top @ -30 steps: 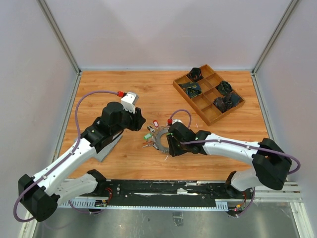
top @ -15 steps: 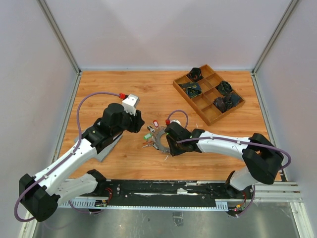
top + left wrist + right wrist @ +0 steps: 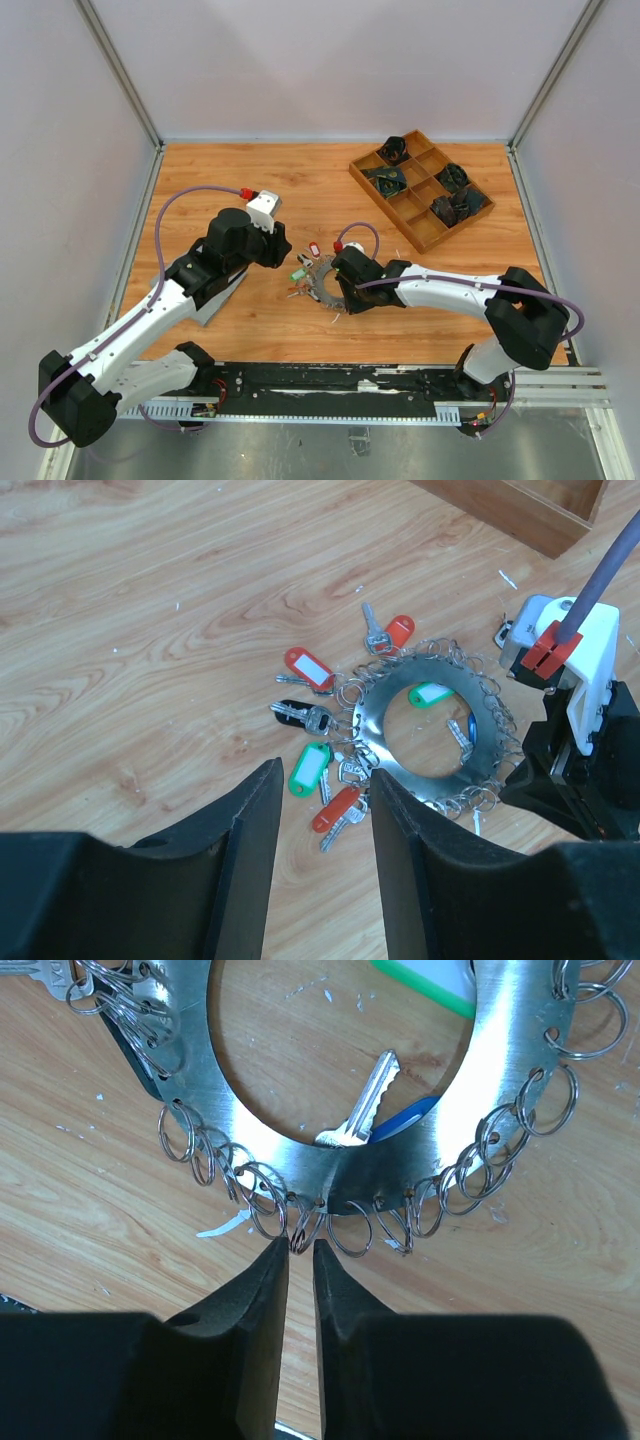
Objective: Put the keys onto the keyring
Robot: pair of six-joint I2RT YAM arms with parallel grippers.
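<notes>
Keyring (image 3: 322, 279): broad flat silver metal ring fringed with small wire loops, near the middle of the desk, towards its near edge. Small silver keys with coloured plastic tags (image 3: 312, 765) hung on the side facing the desk's left edge. One blue-tagged key (image 3: 366, 1106) lay inside the hole, seemingly unthreaded. Right gripper (image 3: 298, 1252): jaws drawn almost together about one wire loop (image 3: 303, 1232); whether it gripped, I could not tell. Left gripper (image 3: 325, 775): released, empty, hovering above. Step, as I judged it: securing a loop. Next: a firm pinch, then a key brought over.
</notes>
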